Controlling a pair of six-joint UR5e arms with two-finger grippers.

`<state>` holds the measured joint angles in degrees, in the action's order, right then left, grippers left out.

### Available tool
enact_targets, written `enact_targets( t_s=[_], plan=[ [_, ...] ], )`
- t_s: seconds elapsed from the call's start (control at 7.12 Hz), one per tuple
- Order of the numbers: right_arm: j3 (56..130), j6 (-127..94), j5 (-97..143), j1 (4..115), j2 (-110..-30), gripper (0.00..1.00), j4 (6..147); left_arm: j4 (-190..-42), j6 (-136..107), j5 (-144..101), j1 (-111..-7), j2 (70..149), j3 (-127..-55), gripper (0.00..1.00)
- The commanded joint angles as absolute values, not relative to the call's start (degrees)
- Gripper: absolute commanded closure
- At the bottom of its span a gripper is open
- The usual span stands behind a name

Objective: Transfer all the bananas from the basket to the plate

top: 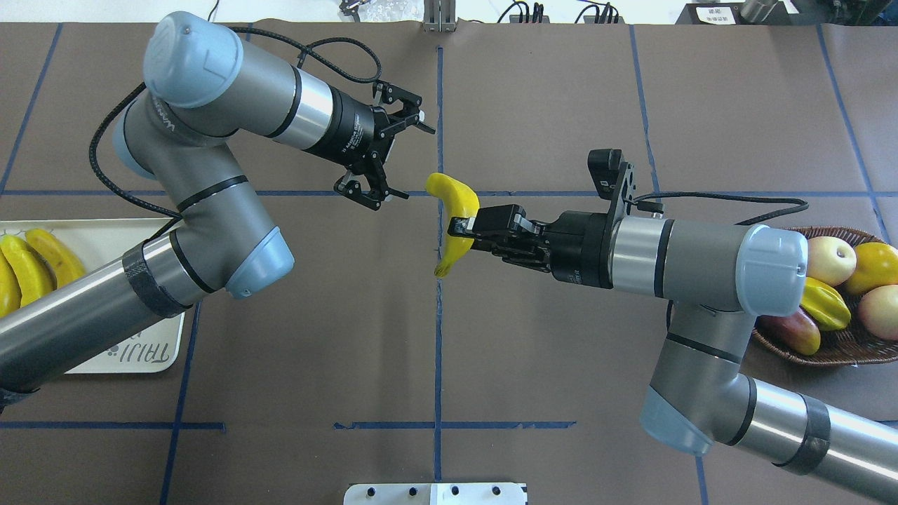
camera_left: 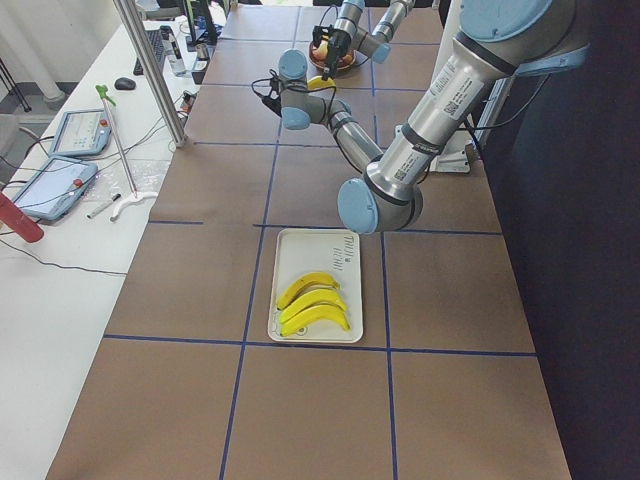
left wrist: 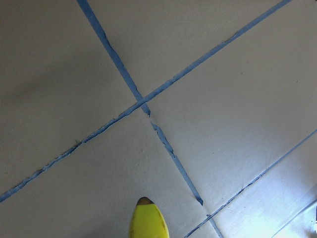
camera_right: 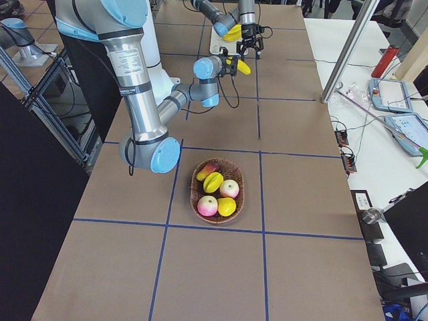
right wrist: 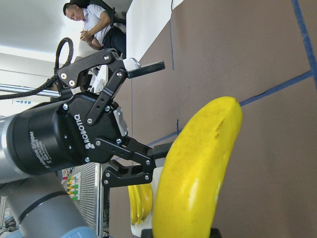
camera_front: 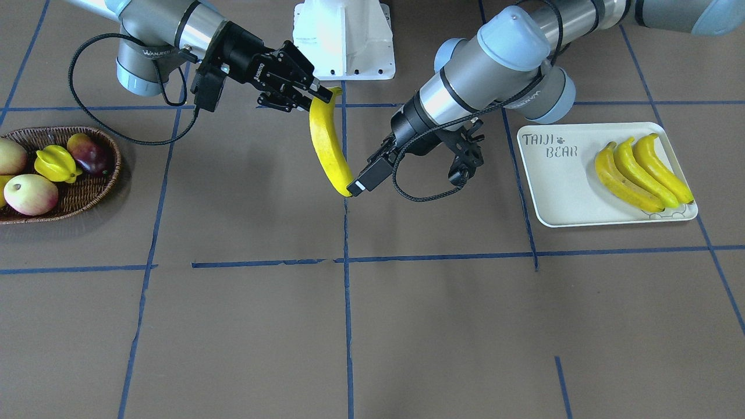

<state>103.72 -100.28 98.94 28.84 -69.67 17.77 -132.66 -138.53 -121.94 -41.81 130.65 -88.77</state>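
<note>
My right gripper (camera_front: 320,98) (top: 459,228) is shut on a yellow banana (camera_front: 329,151) (top: 457,203) near its stem end and holds it in the air over the table's middle. My left gripper (camera_front: 413,174) (top: 414,160) is open right beside the banana's free end, and its jaws show spread in the right wrist view (right wrist: 163,106). The banana's tip shows in the left wrist view (left wrist: 147,220). Three bananas (camera_front: 640,171) (camera_left: 312,305) lie on the off-white plate (camera_front: 559,186) (top: 105,238). The wicker basket (camera_front: 113,151) (camera_right: 195,197) shows no banana.
The basket holds a yellow starfruit (camera_front: 55,164), apples (camera_front: 29,195) and a reddish mango (camera_front: 90,154). The white robot base (camera_front: 343,41) stands at the table's robot side. Blue tape lines cross the brown table. A metal pole (camera_left: 150,70) and a side table with tablets (camera_left: 70,130) stand beyond.
</note>
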Motion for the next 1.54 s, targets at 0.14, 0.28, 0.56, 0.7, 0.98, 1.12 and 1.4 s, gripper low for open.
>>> enact_targets(
  t_s=[0.14,0.28,0.56,0.7,0.98,1.12,1.4],
  plan=[
    [103.8,-100.3,98.6,28.6,-69.6,1.00,17.8,-133.0,-139.7,-118.7,-38.3,131.3,-88.8,0.00],
    [103.8,-100.3,98.5,28.5,-69.6,1.00,17.8,-133.0,-140.4,-118.7,-37.9,131.3,-88.7,0.00],
    [103.8,-100.3,98.5,28.5,-69.6,1.00,17.7,-133.1,-140.4,-117.3,-36.7,131.3,-88.9,0.00],
    [103.9,-100.3,98.5,28.5,-69.6,1.00,17.8,-133.2,-141.1,-117.1,-36.6,131.4,-88.9,0.03],
    [103.9,-100.3,98.5,28.3,-69.6,1.00,17.8,-133.2,-146.2,-115.9,-36.6,131.6,-89.1,0.26],
    [103.9,-100.3,98.5,28.3,-69.6,1.00,17.8,-133.3,-146.2,-115.9,-36.6,131.5,-89.2,0.39],
    [104.0,-100.2,98.6,28.2,-69.3,0.66,17.8,-135.2,-146.2,-115.9,-36.7,131.0,-89.2,0.97]
  ],
)
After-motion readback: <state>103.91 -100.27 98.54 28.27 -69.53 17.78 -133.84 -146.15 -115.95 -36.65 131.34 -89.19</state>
